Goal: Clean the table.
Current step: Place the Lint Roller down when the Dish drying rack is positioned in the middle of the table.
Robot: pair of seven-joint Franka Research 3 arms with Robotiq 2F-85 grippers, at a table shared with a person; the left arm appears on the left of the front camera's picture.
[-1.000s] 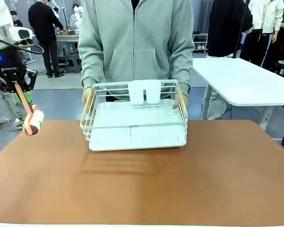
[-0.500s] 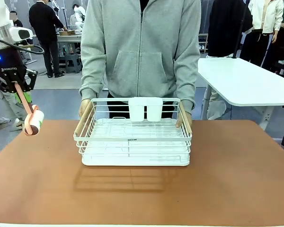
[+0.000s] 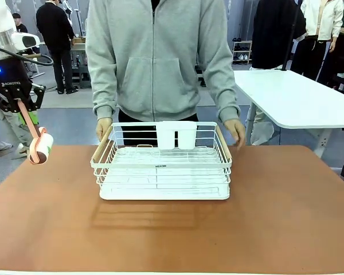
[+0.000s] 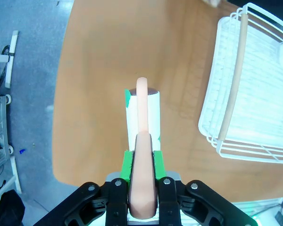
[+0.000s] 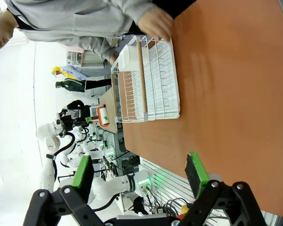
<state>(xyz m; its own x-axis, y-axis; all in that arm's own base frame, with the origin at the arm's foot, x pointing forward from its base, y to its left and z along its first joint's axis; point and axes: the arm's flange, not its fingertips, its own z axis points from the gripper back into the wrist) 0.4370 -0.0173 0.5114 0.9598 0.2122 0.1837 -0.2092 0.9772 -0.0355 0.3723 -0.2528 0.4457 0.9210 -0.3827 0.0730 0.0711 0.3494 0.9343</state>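
left gripper (image 4: 141, 190) clamped on peachy lint roller (image 3: 40, 146), upper left | right gripper (image 5: 139, 172) gaping, green pads | white wire rack (image 3: 163, 166) centre on smooth matte reddish-brown table (image 3: 275, 212)

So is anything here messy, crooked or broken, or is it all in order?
Nothing stands out. The white wire rack sits flat and square on the table, with no spill visible. The left gripper holds a lint roller off the table's left edge.
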